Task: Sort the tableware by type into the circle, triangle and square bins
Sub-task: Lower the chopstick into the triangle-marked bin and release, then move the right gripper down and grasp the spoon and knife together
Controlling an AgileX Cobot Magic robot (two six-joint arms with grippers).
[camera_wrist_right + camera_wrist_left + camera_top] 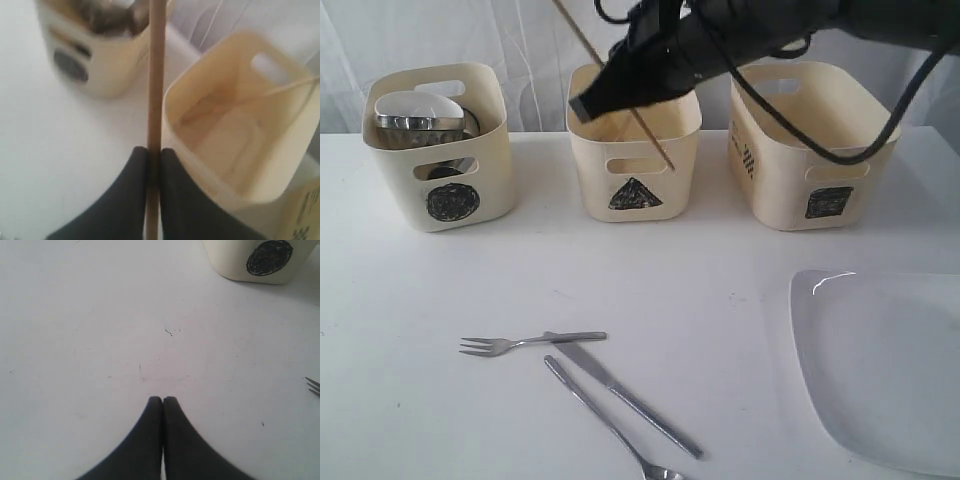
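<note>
From outside, the right jaws hung over the triangle bin (590, 180), gripping a slanted chopstick (650, 137). A fork (520, 343), knife (620, 392) and spoon (605, 420) lay on the table (720, 280) near the plate (885, 370). The left wrist view showed the left jaws closed on nothing. The right wrist view showed the chopstick pinched, beside that bin's rim.

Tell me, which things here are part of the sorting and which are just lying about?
In the job: chopstick in right gripper, fork, knife, spoon, plate, circle bin, triangle bin, square bin, bowls already binned.
Just there: table, curtain, cable.
</note>
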